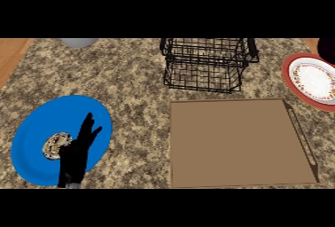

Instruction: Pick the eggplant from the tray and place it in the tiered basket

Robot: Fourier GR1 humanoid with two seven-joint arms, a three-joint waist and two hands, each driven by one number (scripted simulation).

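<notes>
Head view, looking steeply down. My left hand enters from the lower edge at about 7 o'clock and stands over the blue plate, its black fingers straight and pointing up toward 12 o'clock, slightly spread; it is open and has hold of nothing. My right hand does not show in this view.

Just beside my left hand, at its 9 o'clock, a small round speckled pastry lies on the blue plate; whether my thumb touches it I cannot tell.

The worktop is mottled brown and beige stone. At about 5 o'clock of the view lies the brown tray, rectangular, with a slim handle along its right side; its flat bottom is bare. The eggplant is not visible on the tray or anywhere else in the view, so I cannot tell where it is.

At 12 o'clock, just beyond the tray's far edge, stands the tiered basket of black wire. At 2 o'clock a white plate with a red rim is cut by the right edge. A grey object is partly seen at 11 o'clock, and a strip of wood borders the worktop at 10 o'clock
</notes>
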